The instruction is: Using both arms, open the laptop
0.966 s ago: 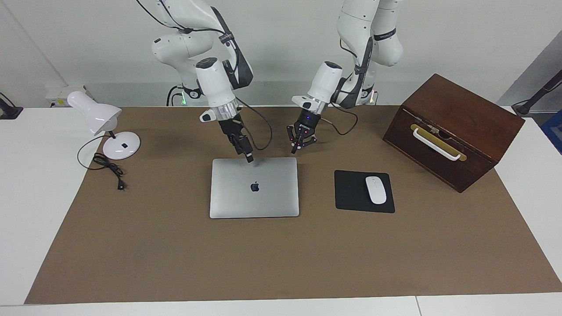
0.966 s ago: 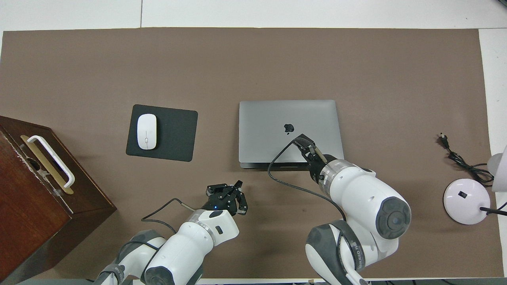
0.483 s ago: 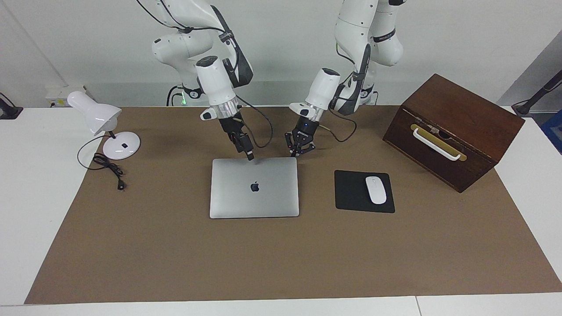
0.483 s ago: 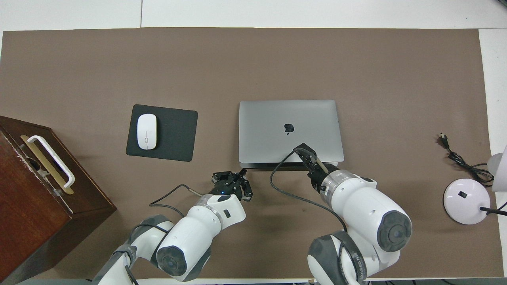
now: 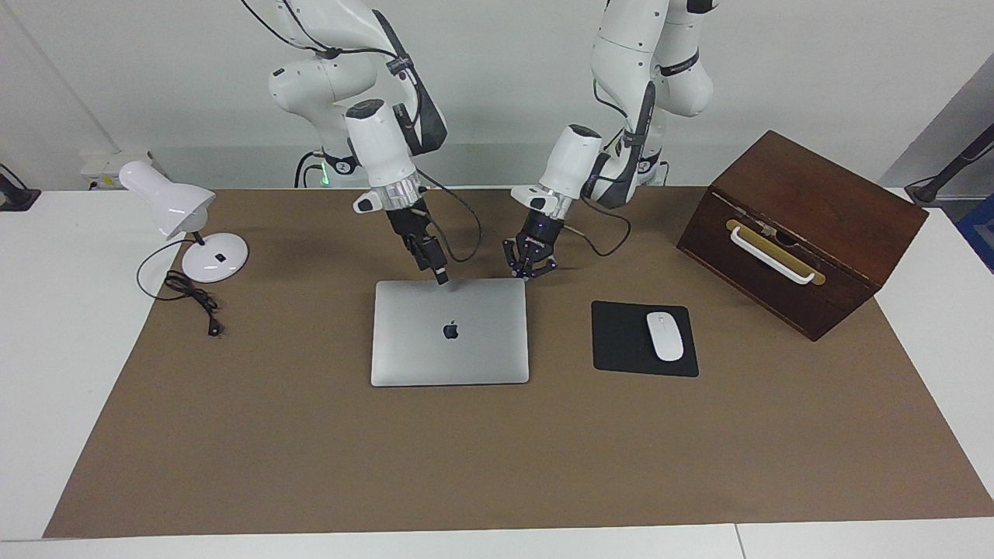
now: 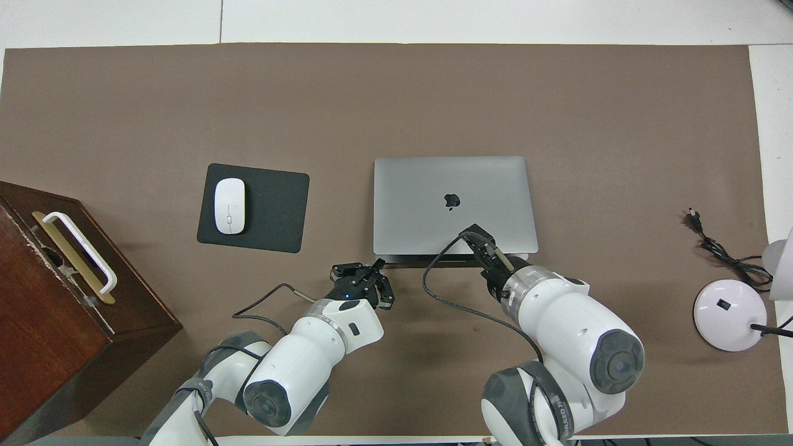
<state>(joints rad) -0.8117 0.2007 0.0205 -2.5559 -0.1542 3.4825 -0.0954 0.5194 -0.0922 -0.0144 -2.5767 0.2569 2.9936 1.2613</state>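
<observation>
Left gripper: black two-finger tool, fingertips pinched together on nothing, low at the laptop's robot-side corner toward the left arm's end — placed, I'd say, to prod or steady that edge.
Right gripper: fingers spread wide, empty, tip down at the lid's robot-side rim — likely feeling for the lip.
Laptop: thin silver-grey rectangle, dark apple logo, lying partly open mid-mat.
Neighbour: black mouse pad with white mouse, beside the laptop, apart from it.
Stage: lid partly lifted.
</observation>
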